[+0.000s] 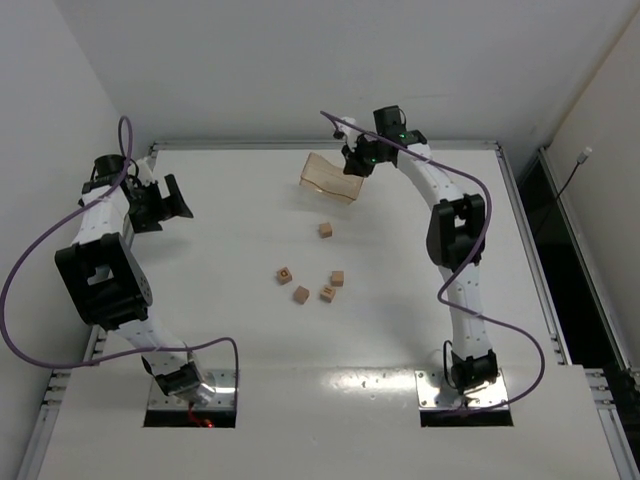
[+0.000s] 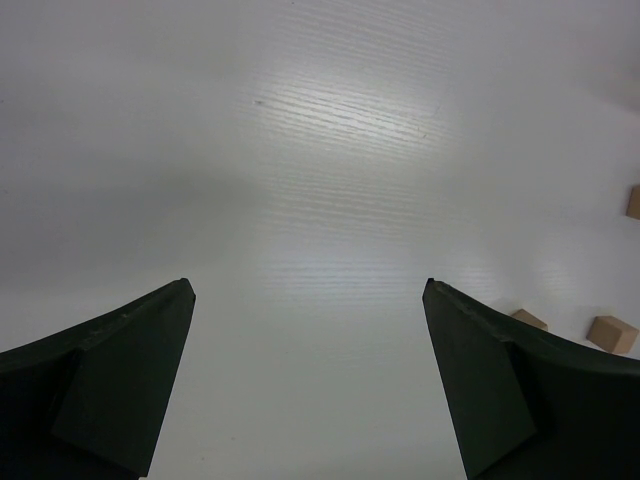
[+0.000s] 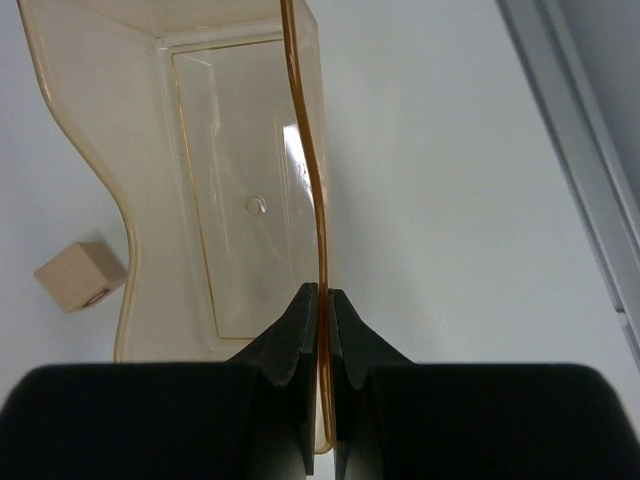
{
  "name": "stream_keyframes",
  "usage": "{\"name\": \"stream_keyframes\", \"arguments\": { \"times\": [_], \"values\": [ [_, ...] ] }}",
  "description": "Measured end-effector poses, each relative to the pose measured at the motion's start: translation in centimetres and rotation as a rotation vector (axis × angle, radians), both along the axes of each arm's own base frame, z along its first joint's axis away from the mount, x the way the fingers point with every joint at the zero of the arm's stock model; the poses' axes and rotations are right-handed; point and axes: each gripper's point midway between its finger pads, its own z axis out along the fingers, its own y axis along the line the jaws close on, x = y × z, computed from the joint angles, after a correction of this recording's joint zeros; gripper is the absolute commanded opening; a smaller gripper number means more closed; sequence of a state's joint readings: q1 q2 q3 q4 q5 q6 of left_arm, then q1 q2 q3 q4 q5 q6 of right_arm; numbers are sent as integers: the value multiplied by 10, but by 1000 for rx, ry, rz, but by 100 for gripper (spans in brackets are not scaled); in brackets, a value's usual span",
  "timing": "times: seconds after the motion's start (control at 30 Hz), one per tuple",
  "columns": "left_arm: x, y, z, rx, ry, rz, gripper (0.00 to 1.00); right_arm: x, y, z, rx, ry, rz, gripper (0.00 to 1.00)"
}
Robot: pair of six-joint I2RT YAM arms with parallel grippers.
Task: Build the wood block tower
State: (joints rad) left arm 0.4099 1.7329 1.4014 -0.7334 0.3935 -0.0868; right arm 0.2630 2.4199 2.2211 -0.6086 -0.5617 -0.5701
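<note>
Several small tan wooden cubes lie loose and apart on the white table, none on top of another: one (image 1: 325, 230) nearer the tray, the others (image 1: 301, 295) in a loose cluster mid-table. My right gripper (image 1: 352, 165) is shut on the side wall of a translucent tan tray (image 1: 333, 178) at the back. In the right wrist view the fingers (image 3: 322, 295) pinch the tray's thin wall (image 3: 300, 130), with one cube (image 3: 80, 276) to the left. My left gripper (image 1: 180, 200) is open and empty at the far left; its wrist view (image 2: 308, 290) shows three cubes (image 2: 613, 333) near the right edge.
A raised rim (image 1: 510, 190) runs along the table's right and back edges. White walls close in at the left and back. A purple cable (image 1: 30, 260) loops off the left arm.
</note>
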Motion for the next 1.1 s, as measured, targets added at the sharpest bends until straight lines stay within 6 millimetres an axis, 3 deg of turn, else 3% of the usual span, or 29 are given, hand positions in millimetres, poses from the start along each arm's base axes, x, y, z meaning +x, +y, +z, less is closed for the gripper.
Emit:
{"name": "stream_keyframes", "arguments": {
  "times": [0.2,0.4,0.63,0.87,1.1],
  "values": [
    [0,0,0,0,-1,-1,97,-23,8,-29,-61,65,93,0],
    [0,-1,0,-7,-2,-3,96,-31,6,-61,-163,104,103,0],
    [0,-2,1,-10,-1,-4,96,-45,11,-69,-244,99,185,0],
    [0,-2,0,-9,-1,-4,96,-89,22,-78,-289,170,340,0],
    [0,-2,0,-12,-3,-3,96,-162,20,-78,-292,312,427,0]
  ]
}}
